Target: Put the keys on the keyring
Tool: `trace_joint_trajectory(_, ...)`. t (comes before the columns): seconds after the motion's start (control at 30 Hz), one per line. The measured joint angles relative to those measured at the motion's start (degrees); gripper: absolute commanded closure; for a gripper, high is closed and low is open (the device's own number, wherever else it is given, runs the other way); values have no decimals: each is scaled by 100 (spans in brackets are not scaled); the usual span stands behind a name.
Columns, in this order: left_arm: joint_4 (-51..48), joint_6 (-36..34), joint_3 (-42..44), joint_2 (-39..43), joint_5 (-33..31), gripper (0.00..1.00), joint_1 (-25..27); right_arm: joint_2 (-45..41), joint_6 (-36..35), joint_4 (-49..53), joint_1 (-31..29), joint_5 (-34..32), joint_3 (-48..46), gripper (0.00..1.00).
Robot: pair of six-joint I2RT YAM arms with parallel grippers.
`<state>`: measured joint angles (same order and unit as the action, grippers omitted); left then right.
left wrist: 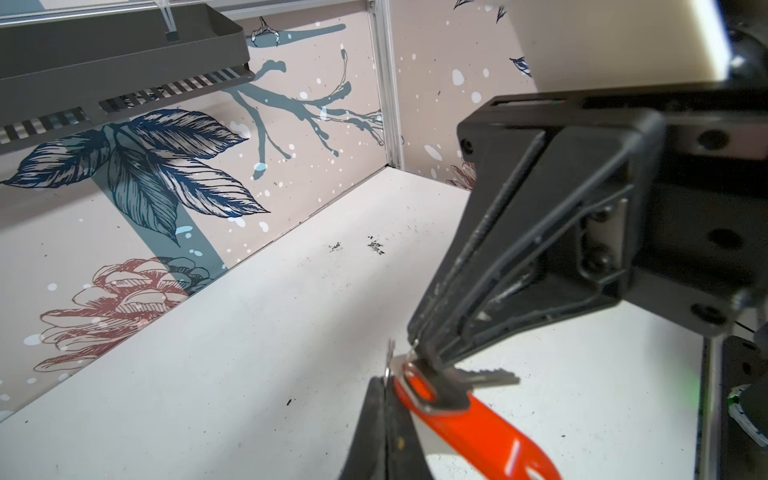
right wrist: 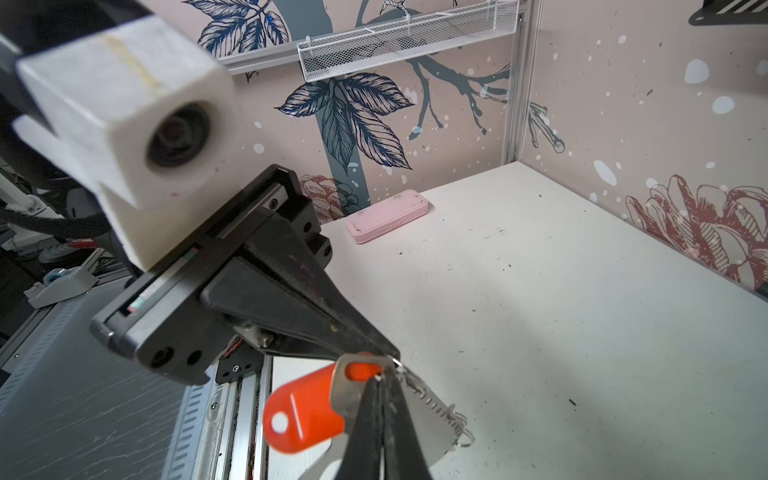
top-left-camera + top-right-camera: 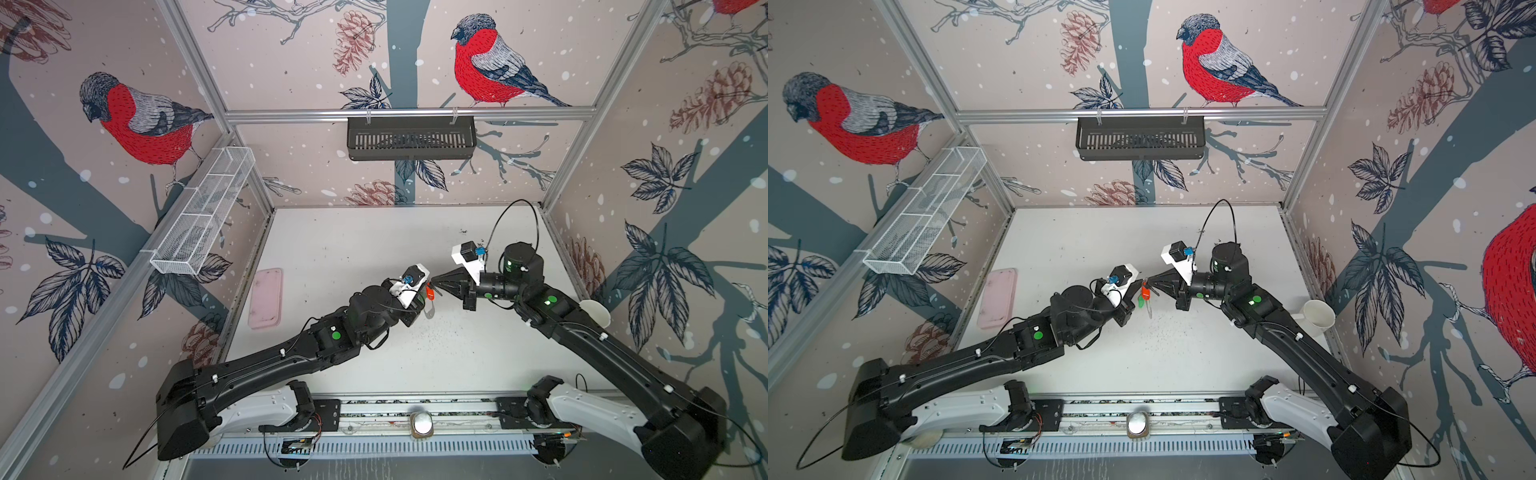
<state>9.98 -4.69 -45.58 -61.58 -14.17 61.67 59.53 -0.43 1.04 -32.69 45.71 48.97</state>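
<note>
**A:** Where are the keys?

**B:** In mid-air over the table's centre. The left gripper (image 1: 386, 388), jaws fully closed, pinches a small ring (image 1: 390, 359) on the keyring (image 2: 436, 419). The right gripper (image 2: 379, 390), also closed, grips the red-tagged key (image 1: 478, 432). The green-tagged key (image 3: 1140, 302) dangles beside it.

**A:** What could go wrong?

**B:** A twist might pull the thin ring free and drop everything.

**A:** Any containers?

**B:** The wire basket (image 3: 199, 220) at ten o'clock and the dark basket (image 3: 411, 139) at twelve look empty. The pink case (image 3: 266, 303) at nine is shut.

A pink case (image 3: 266, 298) lies flat on the white table (image 3: 374, 249), well off to the left of the left claw (image 3: 428, 287). A white wire basket (image 3: 203, 212) hangs on the wall farther that way. A dark basket (image 3: 411, 137) hangs on the back wall, far behind both claws. A white cup (image 3: 1316, 318) sits well off to the right of the right claw (image 3: 1148, 282), by the wall
</note>
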Motion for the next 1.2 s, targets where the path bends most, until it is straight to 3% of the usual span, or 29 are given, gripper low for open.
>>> trace_joint_trajectory(0.57, 4, -133, 55, 98, 26, 100, 11, -442, 179, 321, -24, -2074, -33, 100)
trace_joint_trajectory(0.87, 35, -136, 55, 138, 28, 100, 11, -280, 175, 660, -411, -2997, 9, 100)
trace_joint_trajectory(1.03, 39, -133, 22, 68, 46, 100, 11, -286, 98, 658, -654, -3038, -33, 100)
trace_joint_trajectory(1.2, 20, -133, -44, -61, 37, 100, 11, -568, 35, 553, -719, -2577, -144, 100)
